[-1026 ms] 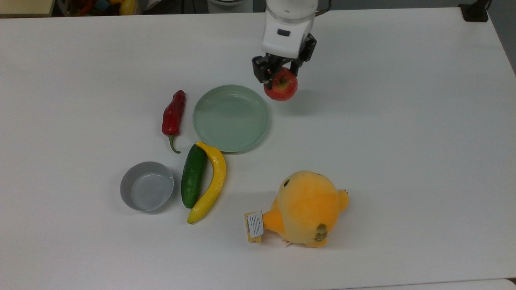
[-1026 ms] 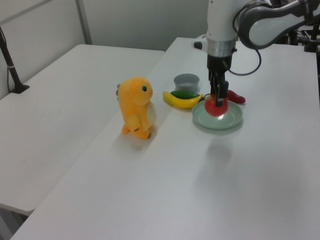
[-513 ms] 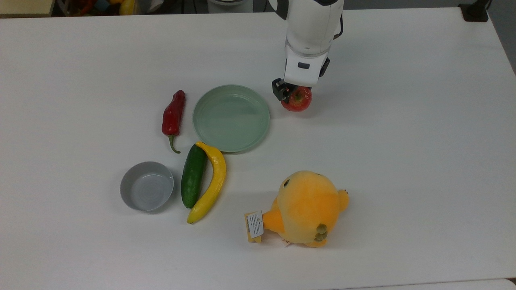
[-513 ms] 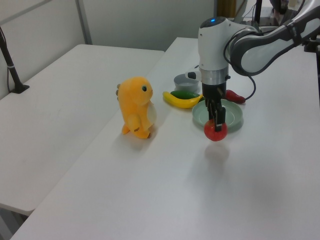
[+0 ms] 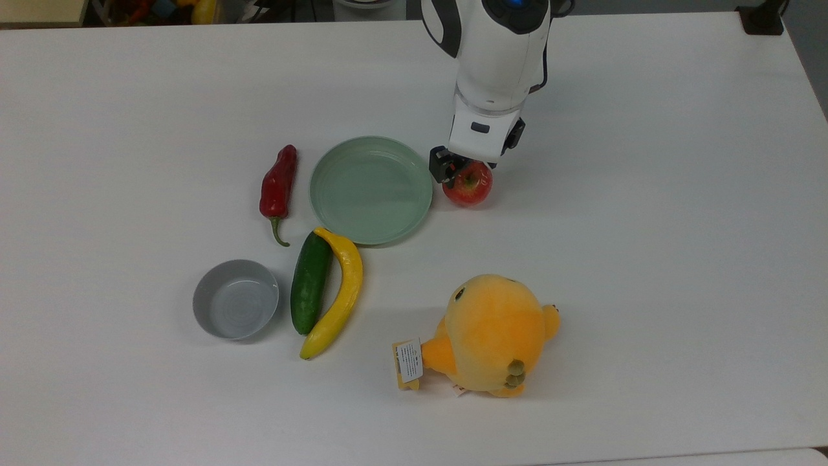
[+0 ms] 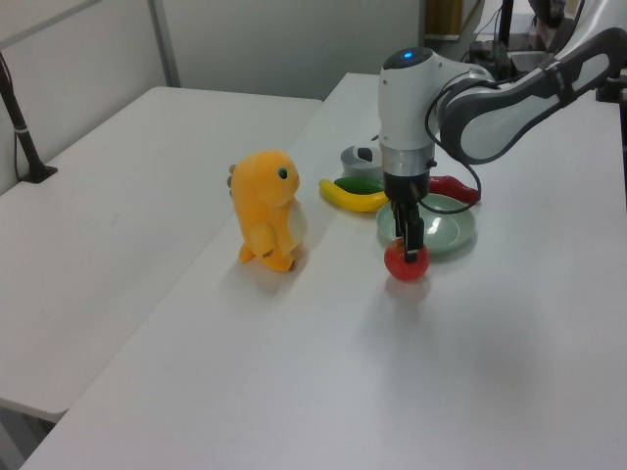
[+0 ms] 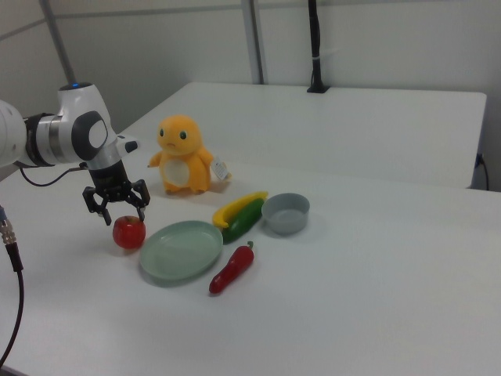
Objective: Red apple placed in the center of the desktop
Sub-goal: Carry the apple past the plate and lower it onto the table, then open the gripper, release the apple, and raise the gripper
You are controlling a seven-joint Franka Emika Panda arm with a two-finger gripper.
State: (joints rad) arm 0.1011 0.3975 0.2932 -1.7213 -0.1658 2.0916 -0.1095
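Observation:
The red apple (image 5: pixel 468 186) rests on the white desktop (image 5: pixel 647 259), just off the edge of the pale-green plate (image 5: pixel 370 189) toward the top view's right. My gripper (image 5: pixel 460 171) hangs right over it, open, with its fingers spread on either side of the apple's top. The right view shows the apple (image 7: pixel 129 233) under the spread gripper (image 7: pixel 117 215), clear of the plate (image 7: pixel 182 250). Seen in the left view, the apple (image 6: pixel 406 264) sits in front of the plate (image 6: pixel 446 231), with the gripper (image 6: pixel 407 251) low over its stem side.
A red chili pepper (image 5: pixel 278 184) lies on the plate's other side. A cucumber (image 5: pixel 310 282) and a yellow banana (image 5: pixel 337 294) lie beside a grey bowl (image 5: pixel 235 299). An orange plush toy (image 5: pixel 495 334) sits nearer the top view's bottom edge.
The gripper carried the apple from beside the plate's upper rim down and toward the toy, lowered it onto the desktop, and its fingers have spread apart.

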